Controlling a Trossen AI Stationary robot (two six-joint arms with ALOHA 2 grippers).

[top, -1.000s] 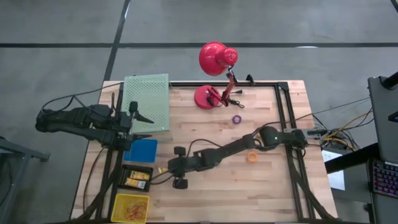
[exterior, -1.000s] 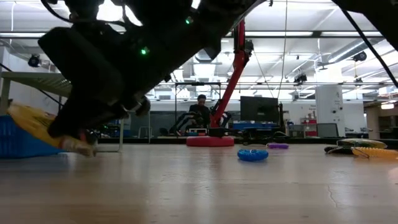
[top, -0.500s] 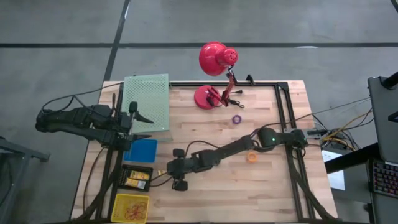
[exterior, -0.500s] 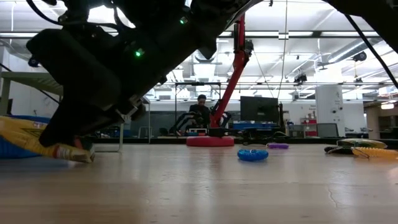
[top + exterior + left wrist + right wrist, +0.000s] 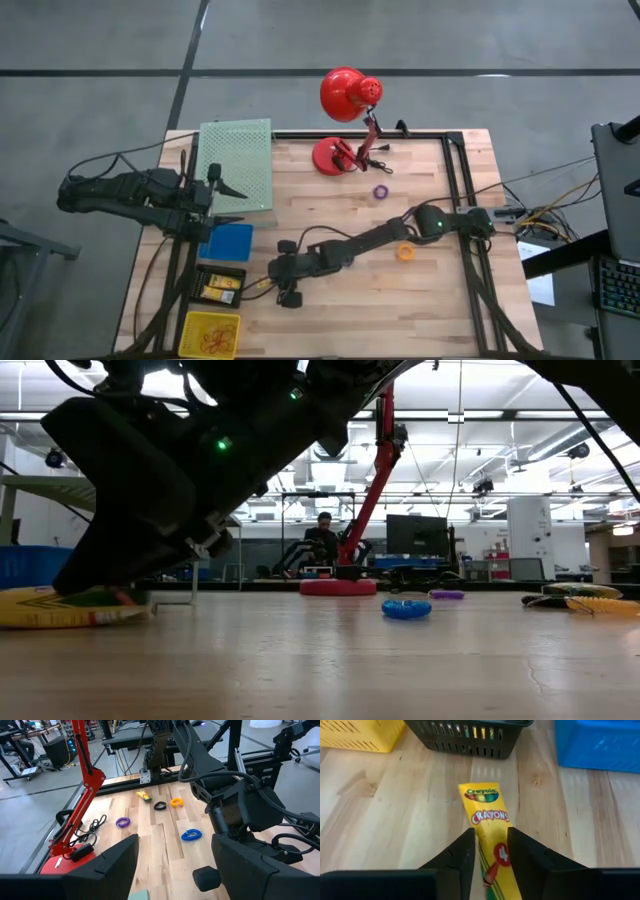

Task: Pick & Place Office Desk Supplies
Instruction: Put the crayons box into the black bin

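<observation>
A yellow crayon box [image 5: 487,820] lies flat on the table [image 5: 60,607] near the black basket [image 5: 470,740]. My right gripper [image 5: 491,832] reaches low across the table toward its left side [image 5: 268,282]. It is open, with one finger on each long side of the box's near end. My left gripper [image 5: 175,865] hangs open and idle above the table's left edge [image 5: 238,204]. Loose rings lie further right: purple [image 5: 381,191], orange [image 5: 405,252], blue [image 5: 406,608] and black [image 5: 160,805]. There is also a small yellow piece [image 5: 144,796]. My right gripper's fingers [image 5: 460,852] come slanting down from the table's right side and lie along the crayon box, flanking its near end [image 5: 495,862]. I cannot tell whether they touch its sides. The box rests flat on the wood.
A blue bin [image 5: 228,242], the black basket [image 5: 220,284] and a yellow basket [image 5: 210,333] line the left front. A green perforated panel [image 5: 238,160] lies at the far left. A red desk lamp [image 5: 345,110] stands at the far edge, and a black frame rail [image 5: 455,190] runs along the right.
The crayon box was tilted with its free end raised. That end has sunk step by step, and the box now lies flat on the table under my right gripper.
</observation>
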